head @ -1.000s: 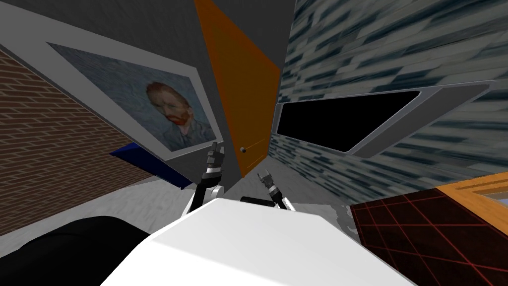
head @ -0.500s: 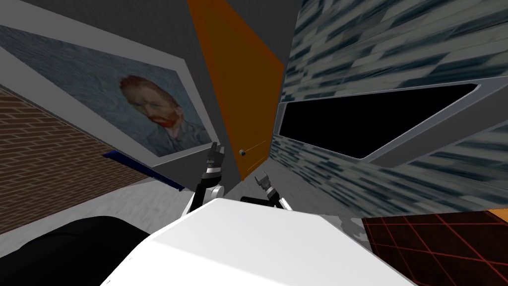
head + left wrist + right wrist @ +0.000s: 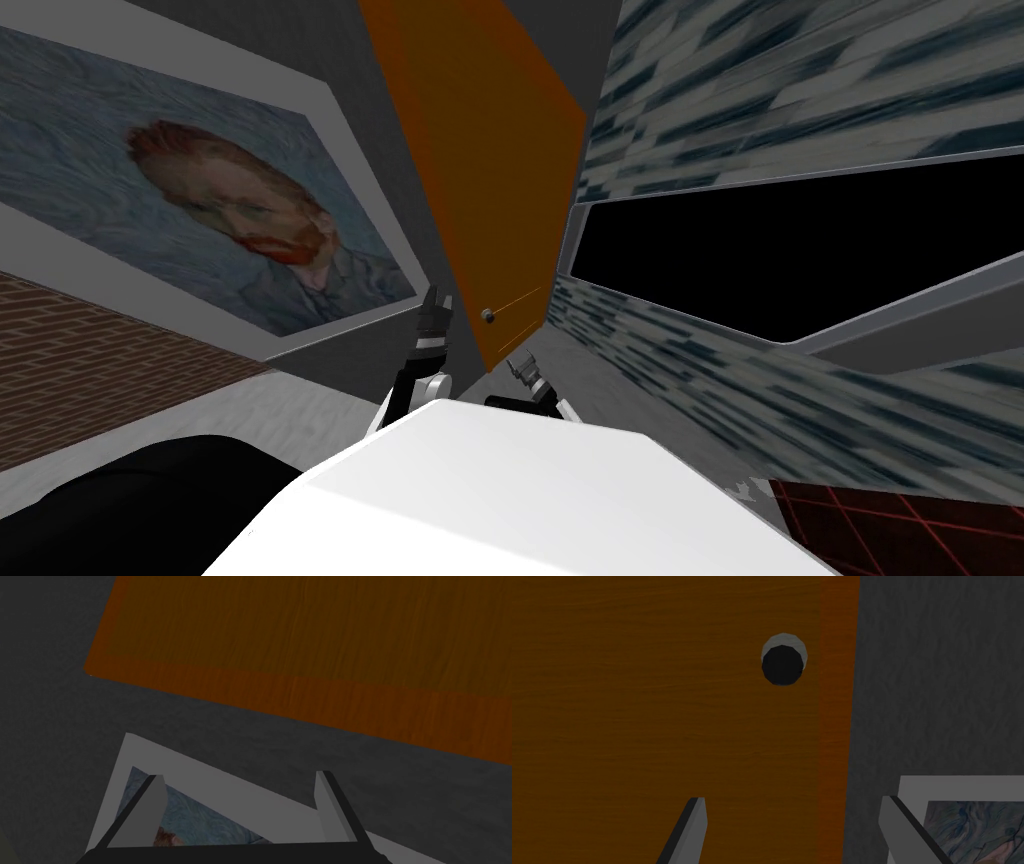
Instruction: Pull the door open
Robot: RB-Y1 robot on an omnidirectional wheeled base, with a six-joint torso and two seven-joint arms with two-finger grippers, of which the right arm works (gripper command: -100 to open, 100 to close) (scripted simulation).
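Facing the orange door straight ahead of the right gripper, with its small round knob, dark-faced and pale-rimmed, lying beyond the fingertips and roughly in line with the gap between them, near but apart. Holding that gripper spread wide and pinching nothing. Judging the door to be a rigid, fairly heavy slab, stiff rather than fragile, probably hinged at the edge far from the knob and answering only to a steady pull along an arc. Judging the knob to be small, smooth and likely slippery, yet the one place worth taking hold of, calling for the fingers to straddle it and press its sides behind the face before any tug. Noting a brighter orange strip just past the knob, either the door's edge or its frame, hard to tell which, and a dark grey wall beyond that. Minding a framed portrait on that wall, close beside one finger of the right gripper and directly ahead of the left gripper, itself spread open and empty, raised toward wall and picture beside the door. Reckoning on tight quarters: a streaked blue-grey wall with a framed black area on the right gripper's other side, meeting the door at a corner and leaving only a narrow wedge of pale floor beneath both grippers, so probably needing to back away while pulling to give the swing its room.
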